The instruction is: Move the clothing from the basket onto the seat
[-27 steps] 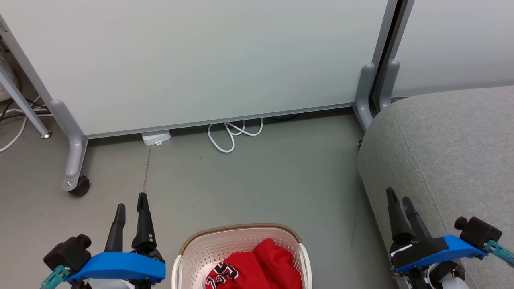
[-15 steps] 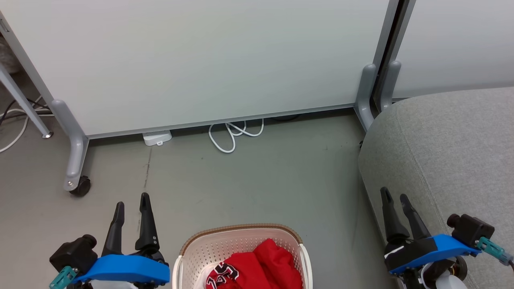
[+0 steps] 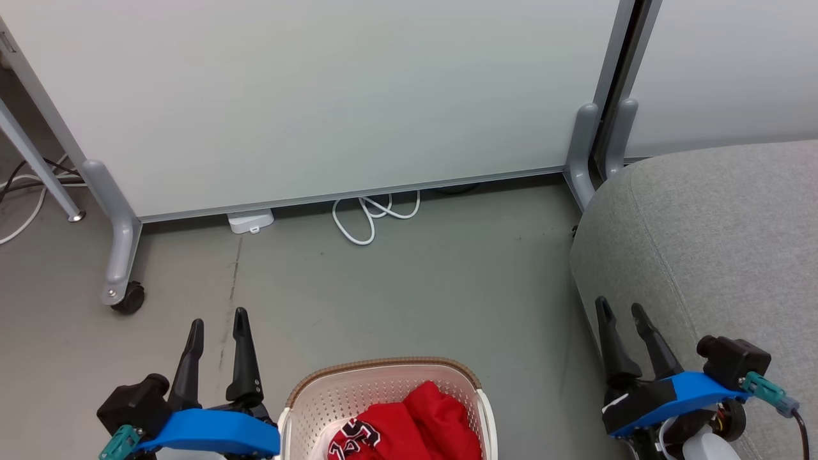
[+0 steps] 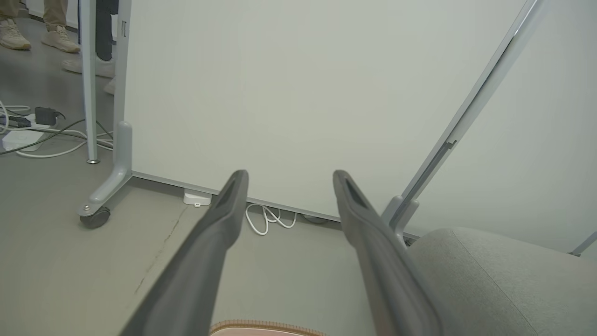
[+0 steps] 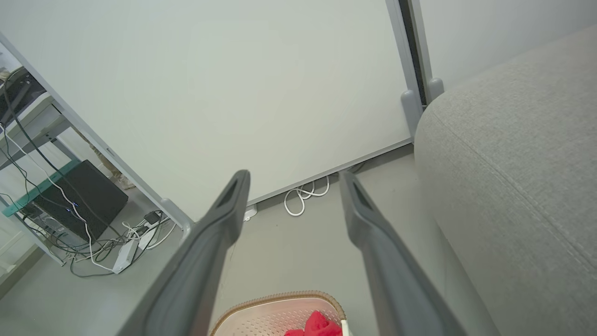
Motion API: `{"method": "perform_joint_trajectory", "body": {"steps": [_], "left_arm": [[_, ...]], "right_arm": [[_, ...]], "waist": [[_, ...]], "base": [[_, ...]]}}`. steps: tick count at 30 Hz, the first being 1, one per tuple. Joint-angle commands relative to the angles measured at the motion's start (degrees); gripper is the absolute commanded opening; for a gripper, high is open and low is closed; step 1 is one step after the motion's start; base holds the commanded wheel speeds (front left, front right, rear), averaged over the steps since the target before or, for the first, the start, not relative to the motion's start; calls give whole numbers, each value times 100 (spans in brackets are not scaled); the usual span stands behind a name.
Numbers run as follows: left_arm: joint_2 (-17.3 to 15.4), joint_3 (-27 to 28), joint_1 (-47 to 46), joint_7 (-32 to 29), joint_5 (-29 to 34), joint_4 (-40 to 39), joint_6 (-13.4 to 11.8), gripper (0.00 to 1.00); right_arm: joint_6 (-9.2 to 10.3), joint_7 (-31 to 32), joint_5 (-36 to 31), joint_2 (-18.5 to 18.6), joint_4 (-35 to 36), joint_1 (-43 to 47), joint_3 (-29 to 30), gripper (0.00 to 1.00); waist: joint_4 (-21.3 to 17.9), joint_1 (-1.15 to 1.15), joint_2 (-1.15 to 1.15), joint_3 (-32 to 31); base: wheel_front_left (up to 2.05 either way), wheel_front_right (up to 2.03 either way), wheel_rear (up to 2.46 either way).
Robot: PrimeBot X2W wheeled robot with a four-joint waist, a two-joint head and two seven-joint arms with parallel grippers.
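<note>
At the bottom centre of the head view, the basket sits on the grey floor, cut off by the lower edge. The clothing lies bunched inside it, red, with a patch of black-and-white lettering at its lower left. At the lower left of that frame, the left gripper stands just beside the basket's left wall, its two dark fingers pointing up the frame and spread wide with nothing between them. At the lower right, the right gripper is spread just as wide and holds nothing. Its fingers show against the front edge of the seat, but whether they touch the fabric cannot be told. The seat takes up the right side of the frame, a strip of floor apart from the basket. Across the top runs a pale partition panel on grey legs, with a caster wheel at the left. A looped white cable and a small white box lie at the panel's foot. In the upper left corner of the left wrist view, a person's shoes stand beyond the panel.
</note>
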State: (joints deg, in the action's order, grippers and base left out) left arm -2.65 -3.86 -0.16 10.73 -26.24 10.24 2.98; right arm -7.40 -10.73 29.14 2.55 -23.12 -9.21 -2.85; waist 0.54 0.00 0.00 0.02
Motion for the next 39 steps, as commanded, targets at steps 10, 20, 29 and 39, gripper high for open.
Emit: {"method": "perform_joint_trajectory", "body": {"steps": [10, 20, 29, 39], "left_arm": [[-30, -107, 36, 157, 304, 98, -27, 100], [-30, -173, 50, 269, 639, 199, -55, 100], [-30, -214, 87, 365, 950, 219, -88, 100], [-31, -314, 97, 455, 1203, 259, -118, 100]], "right_arm": [[-12, -136, -566, 44, -83, -153, 15, 100], [-13, -237, -1005, 46, -141, -184, -13, 100], [-14, -334, -1395, 48, -181, -202, -24, 100], [-15, -414, -1714, 49, -214, -234, -58, 100]], "waist": [[3, 0, 0, -24], [10, 0, 0, -50], [7, 0, 0, -91], [7, 0, 0, -121]], "base": [[0, 0, 0], [0, 0, 0], [0, 0, 0], [0, 0, 0]]}}
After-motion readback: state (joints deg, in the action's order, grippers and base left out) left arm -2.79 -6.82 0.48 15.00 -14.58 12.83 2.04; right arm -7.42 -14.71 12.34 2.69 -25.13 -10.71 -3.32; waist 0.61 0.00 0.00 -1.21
